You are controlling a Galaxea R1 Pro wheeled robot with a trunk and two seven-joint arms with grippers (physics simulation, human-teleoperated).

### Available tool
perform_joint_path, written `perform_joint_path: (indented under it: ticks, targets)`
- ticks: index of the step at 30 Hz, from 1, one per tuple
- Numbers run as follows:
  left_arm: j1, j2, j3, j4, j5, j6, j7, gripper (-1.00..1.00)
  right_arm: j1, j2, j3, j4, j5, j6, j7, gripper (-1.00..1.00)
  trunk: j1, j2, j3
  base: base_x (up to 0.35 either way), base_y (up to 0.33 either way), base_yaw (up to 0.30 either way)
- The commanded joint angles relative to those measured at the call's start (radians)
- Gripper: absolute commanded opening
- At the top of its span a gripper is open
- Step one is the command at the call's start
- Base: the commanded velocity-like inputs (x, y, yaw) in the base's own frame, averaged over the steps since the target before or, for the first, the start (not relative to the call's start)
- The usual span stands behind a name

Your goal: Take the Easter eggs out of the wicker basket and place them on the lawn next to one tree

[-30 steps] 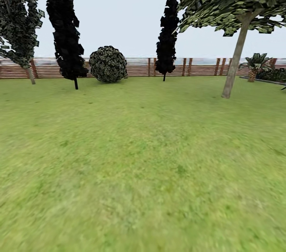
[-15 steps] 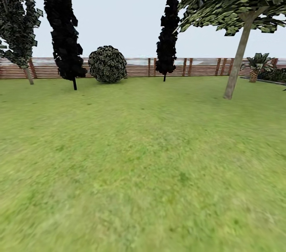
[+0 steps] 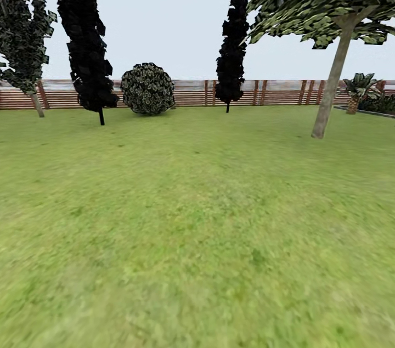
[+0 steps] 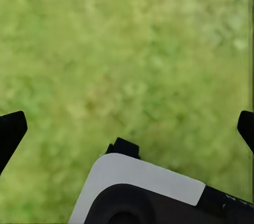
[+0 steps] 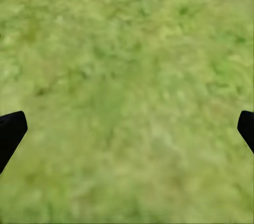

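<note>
The tree (image 3: 328, 90), with its straight grey-brown trunk and leafy canopy, stands on the lawn (image 3: 197, 227) ahead to the right, well apart from the robot. Over the last second it has slid slightly rightward and the left conifer (image 3: 85, 40) leftward, so the camera is likely rolling forward across the grass. That suggests transit, not handling. The left gripper (image 4: 127, 128) and right gripper (image 5: 127, 128) hang over bare grass, fingers (image 4: 10, 131) spread wide, holding nothing. Behind stand a round bush (image 3: 147, 89) and slatted fence (image 3: 192, 93).
</note>
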Motion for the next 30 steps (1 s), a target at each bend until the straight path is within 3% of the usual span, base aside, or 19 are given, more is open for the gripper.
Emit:
perform_joint_path:
  ticks: [1,3,4,5,19,30]
  targets:
    - [0.0,-0.001,-0.001,-0.001,0.002,-0.008,0.0,1.0,-0.001,0.0,-0.001,0.002,-0.001,-0.004,0.0,1.0,0.001,0.0,-0.001,0.329,0.0,0.0]
    - [0.0,-0.003,-0.02,-0.001,0.002,-0.041,0.0,1.0,-0.001,0.0,-0.001,0.002,-0.001,-0.004,0.0,1.0,0.001,0.0,-0.001,0.329,0.0,0.0]
    - [0.0,-0.003,-0.054,0.001,0.005,-0.075,0.0,1.0,-0.001,0.001,-0.001,0.002,-0.001,-0.004,0.0,1.0,0.001,0.0,-0.001,0.329,0.0,0.0]
    - [0.0,-0.002,-0.057,0.001,0.005,-0.078,0.0,1.0,-0.001,0.001,-0.001,0.002,-0.001,-0.004,0.0,1.0,0.001,0.0,-0.001,0.329,0.0,0.0]
    - [0.0,0.0,-0.062,0.001,0.006,-0.084,0.0,1.0,-0.001,0.001,-0.001,0.002,-0.001,-0.004,0.0,1.0,0.001,0.0,-0.001,0.329,0.0,0.0]
    - [0.0,-0.001,-0.064,0.03,0.005,-0.152,-0.001,1.0,-0.001,0.001,-0.001,0.002,-0.001,-0.004,0.0,1.0,0.001,0.0,-0.001,0.329,0.0,0.0]
